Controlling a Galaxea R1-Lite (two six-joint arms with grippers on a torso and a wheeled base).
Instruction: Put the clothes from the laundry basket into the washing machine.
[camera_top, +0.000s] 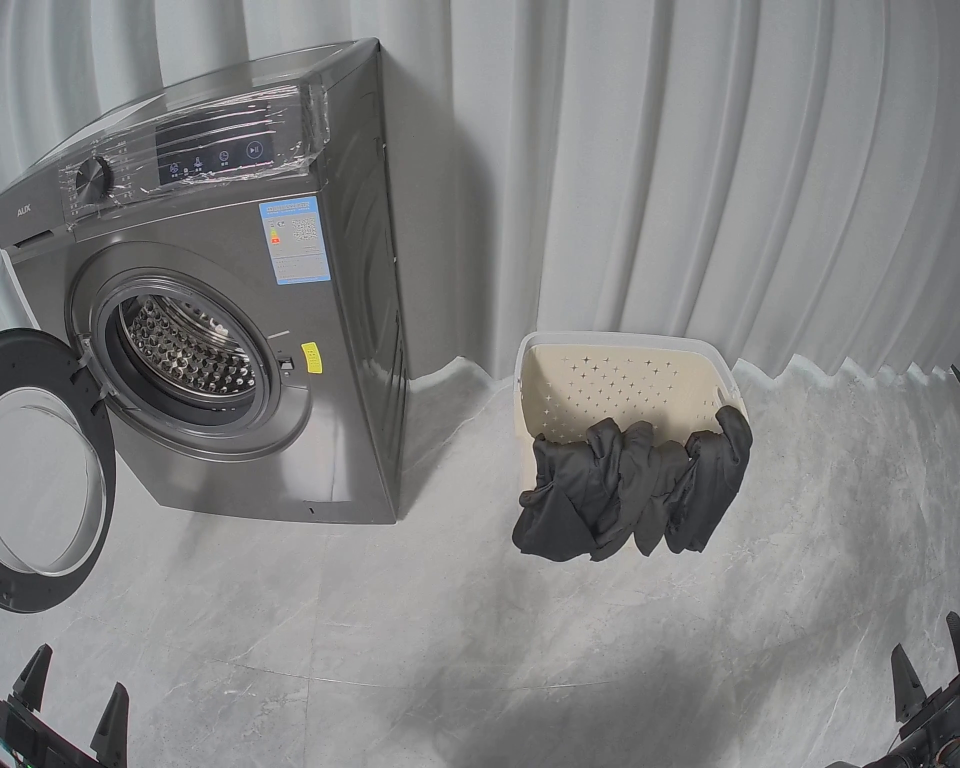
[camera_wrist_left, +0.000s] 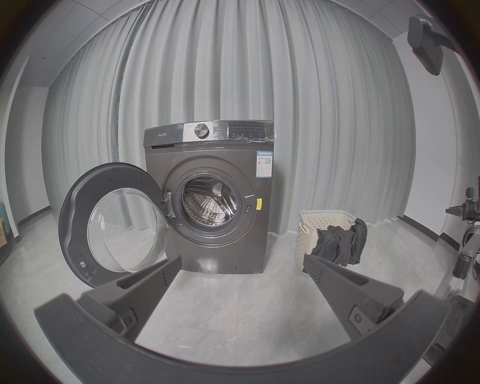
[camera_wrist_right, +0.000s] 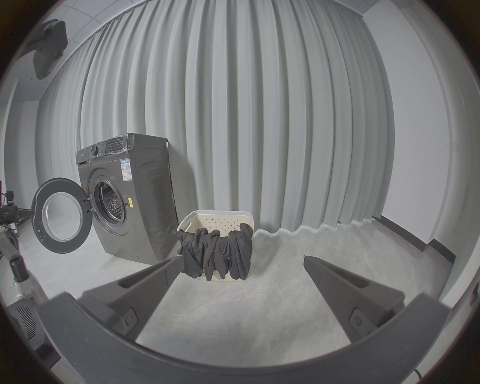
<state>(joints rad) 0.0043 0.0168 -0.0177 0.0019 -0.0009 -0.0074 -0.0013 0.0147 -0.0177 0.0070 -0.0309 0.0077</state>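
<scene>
Nearest to us, our left hand (camera_wrist_left: 241, 261) and our right hand (camera_wrist_right: 242, 261) both hung low over the floor (camera_top: 450, 620), fingers spread wide and nothing between them. Neither was close to anything it could grasp. We judged the task not yet begun, so every risk lay ahead.

Farther out, the clothes (camera_top: 630, 485) lay as a dark bundle draped over the near rim of the laundry basket (camera_top: 620, 345), part inside and part hanging down the outer wall toward the floor. That was our first worry. A pinch on one hanging fold might have lifted a single layer and let the rest slide onto the floor. The trailing cloth might also have caught the rim and dragged or tipped what looked a light basket as we pulled. We could not tell whether it was one garment or several, so a single grasp might have left something behind.

Left of the basket and well apart from it stood the washing machine (camera_top: 340, 300), its door (camera_top: 50, 480) swung open toward our left side. We thought the left arm could strike that door on the way in. A long dangling piece could snag on the door's edge or the opening's lip rather than land in the drum (camera_top: 185, 350), and cloth left over the lip would have blocked the door. Behind everything hung the curtain (camera_top: 700, 150), just behind the basket, where an overreaching hand could have tangled.
</scene>
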